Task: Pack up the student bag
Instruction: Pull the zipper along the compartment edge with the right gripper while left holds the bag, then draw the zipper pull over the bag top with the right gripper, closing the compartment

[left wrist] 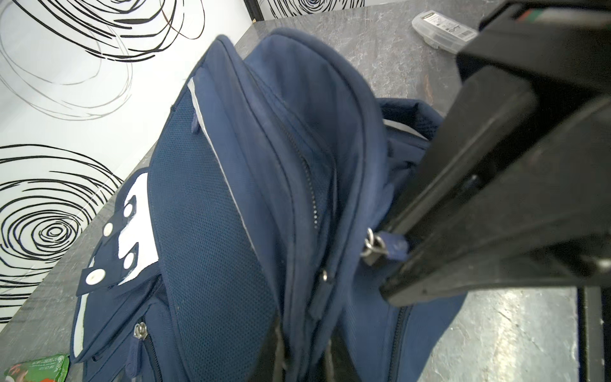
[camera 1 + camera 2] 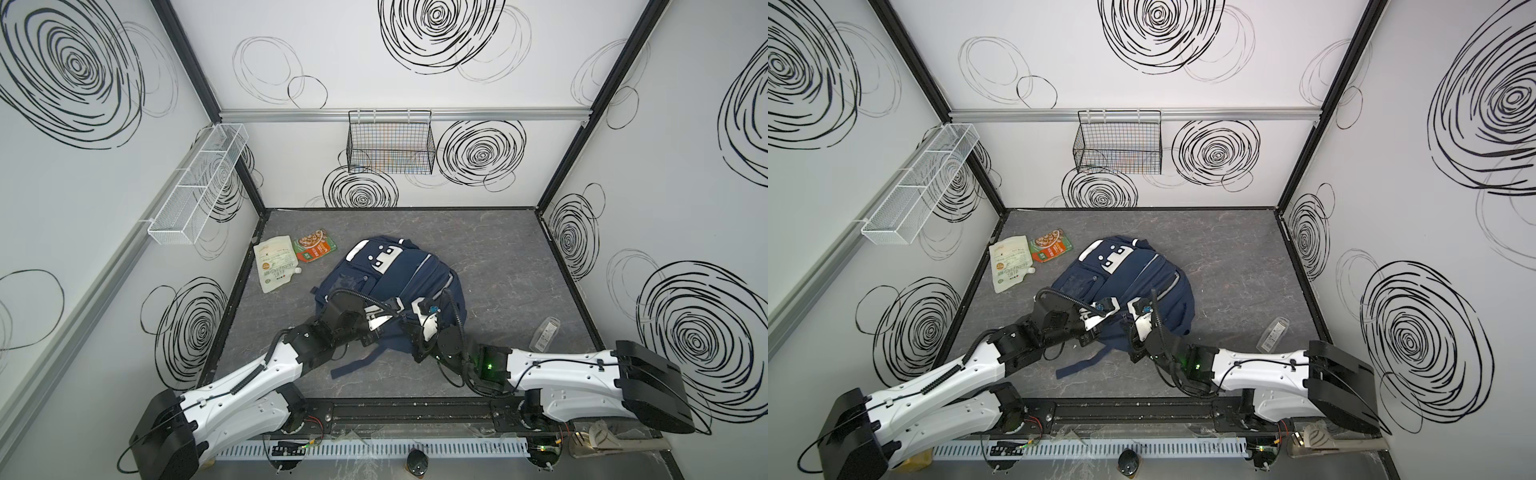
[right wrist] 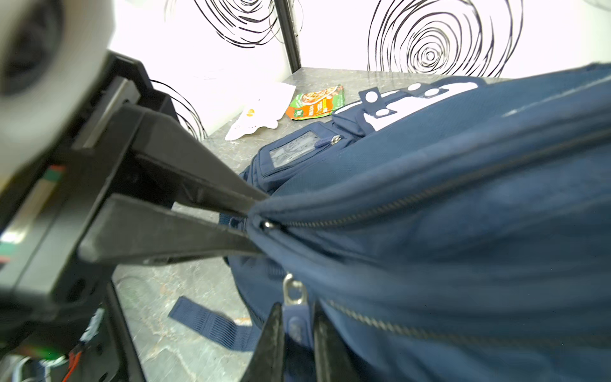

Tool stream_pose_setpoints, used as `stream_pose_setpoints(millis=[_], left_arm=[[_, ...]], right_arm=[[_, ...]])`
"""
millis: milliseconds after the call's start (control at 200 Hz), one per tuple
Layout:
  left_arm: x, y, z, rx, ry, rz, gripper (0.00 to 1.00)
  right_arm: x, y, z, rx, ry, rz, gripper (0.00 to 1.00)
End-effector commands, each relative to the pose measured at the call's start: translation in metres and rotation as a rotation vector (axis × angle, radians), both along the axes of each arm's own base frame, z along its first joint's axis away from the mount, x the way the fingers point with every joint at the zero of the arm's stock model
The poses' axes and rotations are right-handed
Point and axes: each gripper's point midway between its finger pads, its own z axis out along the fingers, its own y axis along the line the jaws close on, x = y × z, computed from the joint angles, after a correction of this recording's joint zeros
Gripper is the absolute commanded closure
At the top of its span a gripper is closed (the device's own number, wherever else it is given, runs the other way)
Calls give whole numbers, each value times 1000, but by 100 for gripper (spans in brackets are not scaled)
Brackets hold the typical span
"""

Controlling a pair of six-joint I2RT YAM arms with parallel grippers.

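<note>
**A:** How far had the packing got?

**B:** Barely begun, I'd judge. The student bag (image 2: pixel 399 282) lay mid-table (image 2: pixel 498 257) and its zips looked closed. The left end effector (image 3: pixel 251 211) pinched its fabric by a zip's end, and the right end effector (image 3: pixel 296 314) pinched a blue zip pull (image 1: pixel 391 246).

**A:** And the goods?

**B:** The white pouch (image 2: pixel 276 264), the green-and-orange packet (image 2: pixel 313 249) and the clear case (image 2: pixel 545 332) were all outside. Their print was too small to read.

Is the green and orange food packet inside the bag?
No, the packet lies on the table beside the white pouch, outside the bag.
</note>
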Motion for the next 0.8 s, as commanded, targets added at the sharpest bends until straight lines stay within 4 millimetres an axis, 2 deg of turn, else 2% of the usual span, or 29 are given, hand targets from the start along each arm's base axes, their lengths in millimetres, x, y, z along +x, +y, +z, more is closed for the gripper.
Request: stream_pose_setpoints(millis=[0,145,395,610,715,795], left_arm=[[23,10,34,-71,-104,122,92],[28,18,35,-57,-133,166,94],[29,22,37,-60,-153,175,96],[32,34,32,-21,-170,230,95],[25,28,31,-44,-144,188,95],[23,27,28,1,-144,174,95]], right_arm=[[6,-17,0,25,25,-47,100],[8,-32,8,27,36,-76,100],[15,-61,27,156,68,-103,100],[29,-93,26,198,129,-179,100],[34,-107,27,251,148,-179,100],[36,-113,28,290,147,-169,100]])
